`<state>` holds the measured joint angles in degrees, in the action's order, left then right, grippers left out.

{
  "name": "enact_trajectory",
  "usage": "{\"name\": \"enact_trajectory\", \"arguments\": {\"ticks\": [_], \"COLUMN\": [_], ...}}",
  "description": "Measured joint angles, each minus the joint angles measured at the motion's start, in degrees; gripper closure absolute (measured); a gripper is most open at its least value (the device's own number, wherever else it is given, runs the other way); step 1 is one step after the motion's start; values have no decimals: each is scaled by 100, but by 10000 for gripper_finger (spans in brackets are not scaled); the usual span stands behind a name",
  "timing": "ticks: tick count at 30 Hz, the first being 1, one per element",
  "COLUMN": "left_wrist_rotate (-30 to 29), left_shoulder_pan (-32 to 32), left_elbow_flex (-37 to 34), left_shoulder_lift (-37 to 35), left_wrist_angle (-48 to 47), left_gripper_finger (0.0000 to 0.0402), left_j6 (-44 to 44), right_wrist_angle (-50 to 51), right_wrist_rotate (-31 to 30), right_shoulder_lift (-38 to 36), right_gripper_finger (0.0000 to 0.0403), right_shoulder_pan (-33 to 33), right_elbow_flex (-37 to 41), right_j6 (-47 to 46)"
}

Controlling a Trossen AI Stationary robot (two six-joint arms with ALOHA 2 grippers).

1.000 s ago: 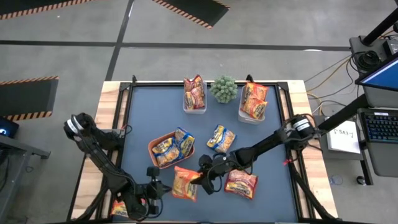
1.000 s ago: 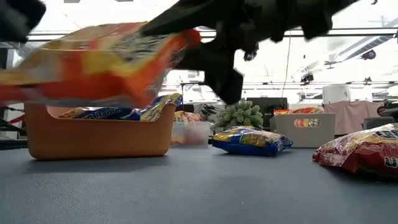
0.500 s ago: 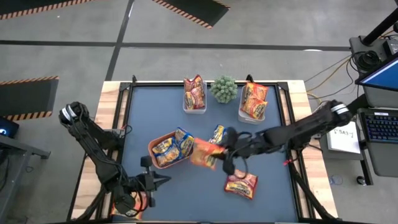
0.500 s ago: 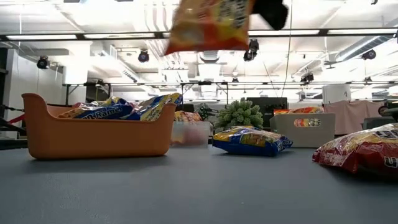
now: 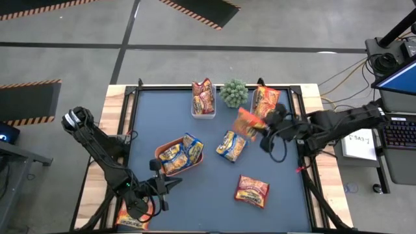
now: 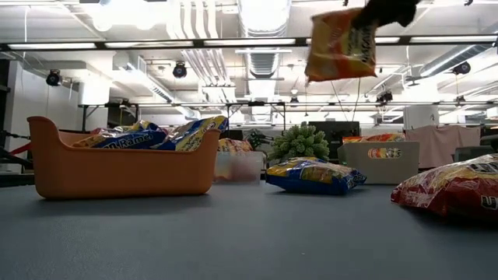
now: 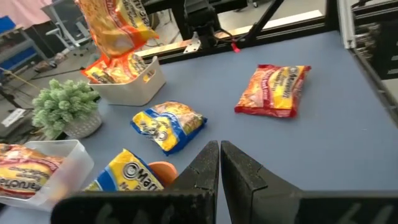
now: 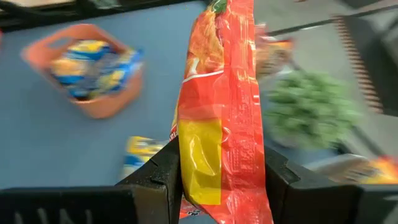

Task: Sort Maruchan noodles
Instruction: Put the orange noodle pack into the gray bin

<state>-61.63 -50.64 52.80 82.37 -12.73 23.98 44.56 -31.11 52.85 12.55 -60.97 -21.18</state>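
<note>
Carrying 1 orange packet (image 5: 247, 123) pinched in its fingers, the right gripper (image 5: 262, 132) has moved from the table's near middle to beside the cream tub (image 5: 255, 121) of orange packets, so a drop looks near, while the left gripper (image 5: 168, 185) waits shut and empty

Right claw (image 6: 389, 9) cut off by the low view's top edge, held orange packet (image 8: 221, 112) running past the right wrist view's top and bottom, orange tray (image 8: 93, 74), plant (image 8: 308, 115) and yellow-blue packet (image 8: 140, 155) blurred behind it, packet (image 5: 130, 218) at the surface's front-left corner mostly hidden under the left arm.

pkts in tray (image 5: 164, 155) at left, plant (image 5: 234, 93) between two tubs (image 5: 203, 112) behind, loose pkt (image 5: 252, 190) in front.
</note>
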Motion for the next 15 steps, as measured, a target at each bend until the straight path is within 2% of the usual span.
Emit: {"name": "enact_trajectory", "arguments": {"ticks": [5,15], "left_wrist_rotate": [1,2], "left_shoulder_pan": [226,534], "left_elbow_flex": [0,0], "left_shoulder_lift": [0,0], "left_wrist_angle": [5,-4], "left_gripper_finger": [402,402], "left_j6": [-199,-402], "right_wrist_angle": [567,547], "right_wrist_rotate": [-357,-355], "right_shoulder_lift": [-585,-1252], "right_gripper_finger": [280,280], "right_shoulder_pan": [-594,-1718], "right_elbow_flex": [229,1241], "right_j6": [393,1531]}}
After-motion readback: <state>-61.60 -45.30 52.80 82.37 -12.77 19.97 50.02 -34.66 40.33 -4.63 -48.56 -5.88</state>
